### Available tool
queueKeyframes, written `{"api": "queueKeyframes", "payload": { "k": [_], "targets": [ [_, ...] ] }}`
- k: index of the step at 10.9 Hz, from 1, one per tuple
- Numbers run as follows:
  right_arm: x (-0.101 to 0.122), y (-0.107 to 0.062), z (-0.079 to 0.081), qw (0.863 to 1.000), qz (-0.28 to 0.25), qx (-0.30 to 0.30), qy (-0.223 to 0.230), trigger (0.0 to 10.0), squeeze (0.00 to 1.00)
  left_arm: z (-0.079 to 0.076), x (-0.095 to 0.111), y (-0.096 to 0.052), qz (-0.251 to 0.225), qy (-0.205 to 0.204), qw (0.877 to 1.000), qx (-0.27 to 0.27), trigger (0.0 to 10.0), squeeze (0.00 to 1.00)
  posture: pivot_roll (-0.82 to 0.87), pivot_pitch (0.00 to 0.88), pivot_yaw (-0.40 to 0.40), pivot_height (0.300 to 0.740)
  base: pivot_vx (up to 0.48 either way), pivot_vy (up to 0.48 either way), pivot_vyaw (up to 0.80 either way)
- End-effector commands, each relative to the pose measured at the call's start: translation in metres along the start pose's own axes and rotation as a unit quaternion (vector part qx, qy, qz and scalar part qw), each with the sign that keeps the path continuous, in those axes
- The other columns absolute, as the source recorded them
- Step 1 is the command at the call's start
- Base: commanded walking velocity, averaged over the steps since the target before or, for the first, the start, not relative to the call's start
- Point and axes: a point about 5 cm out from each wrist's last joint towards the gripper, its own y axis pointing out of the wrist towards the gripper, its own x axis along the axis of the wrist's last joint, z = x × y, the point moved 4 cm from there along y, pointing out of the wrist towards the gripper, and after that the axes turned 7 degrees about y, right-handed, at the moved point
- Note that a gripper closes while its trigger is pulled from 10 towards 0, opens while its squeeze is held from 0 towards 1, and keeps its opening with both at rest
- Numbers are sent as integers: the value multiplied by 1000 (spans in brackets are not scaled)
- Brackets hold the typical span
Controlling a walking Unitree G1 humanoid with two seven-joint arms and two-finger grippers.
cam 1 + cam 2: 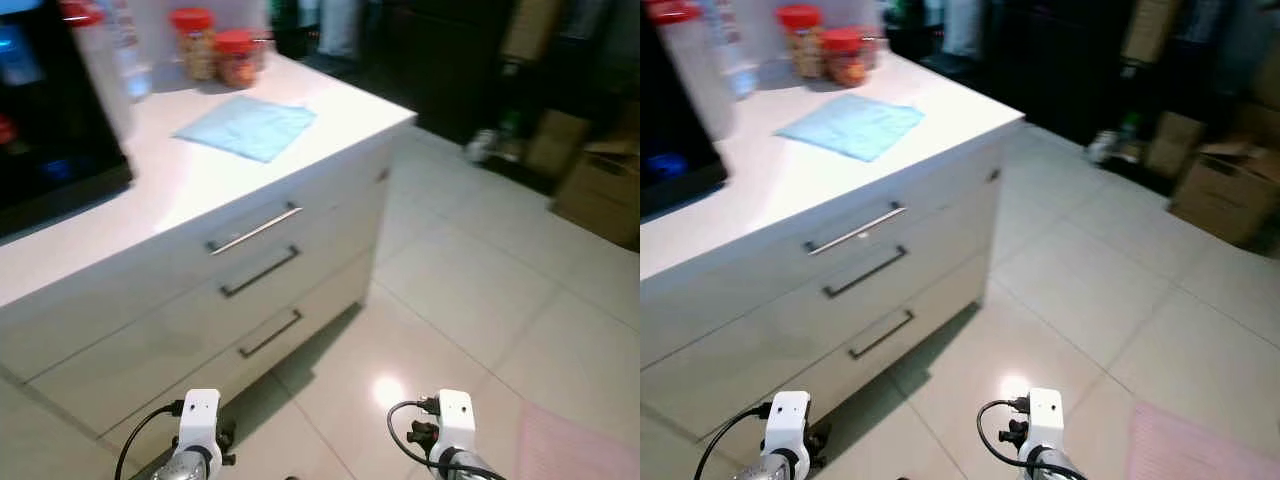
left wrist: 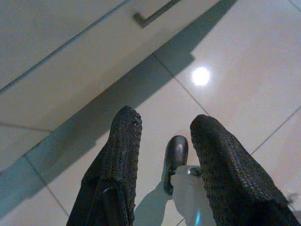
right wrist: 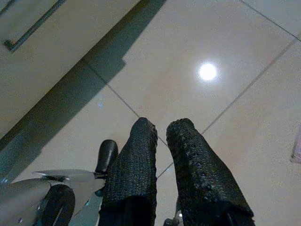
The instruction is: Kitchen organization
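- The white table [image 1: 190, 175] stood ahead and to the robot's left, its near corner jutting toward the tiled floor [image 1: 480, 300].
- A light blue cloth [image 1: 246, 126] lay flat on the table, a short way in from that corner.
- Two jars with red lids [image 1: 215, 45] stood touching each other at the table's far edge, beyond the cloth; their labels were too blurred to read.
- A clear container with a red cap [image 1: 100, 60] stood further left along the far edge, beside a black appliance [image 1: 50, 110] that showed blue lights; no writing on either could be read.
- Three drawers filled the table's front, each with a bar handle: a silver top handle [image 1: 254, 229] and two darker ones below.
- Cardboard boxes [image 1: 590, 180] sat on the floor far to the right, with no legible print.
- A pink mat [image 1: 575, 445] lay on the floor at the right.
- The left gripper [image 2: 162, 141] hung low over the floor near the bottom drawer, its fingers [image 2: 123, 150] spread apart and holding nothing.
- The right gripper [image 3: 161, 136] hung over the tiles, its fingers [image 3: 188, 155] nearly together with a slim gap, holding nothing.
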Motion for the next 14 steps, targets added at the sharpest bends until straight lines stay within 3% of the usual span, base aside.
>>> {"api": "queueKeyframes", "payload": {
  "k": [1, 14],
  "targets": [
    [-2, 0, 1, 1000, -1, 3, 8, 10000, 0, 4, 0, -1, -1, 4, 1000, 5, 10000, 0, 136, 0, 14, 740, 0, 0, 800],
    [-5, -1, 0, 1000, 1, 0, 18, 10000, 0, 6, -2, -1, 4, 2, 1000, 10, 10000, 0, 142, 1, 23, 740, 0, 0, 800]
  ]
}}
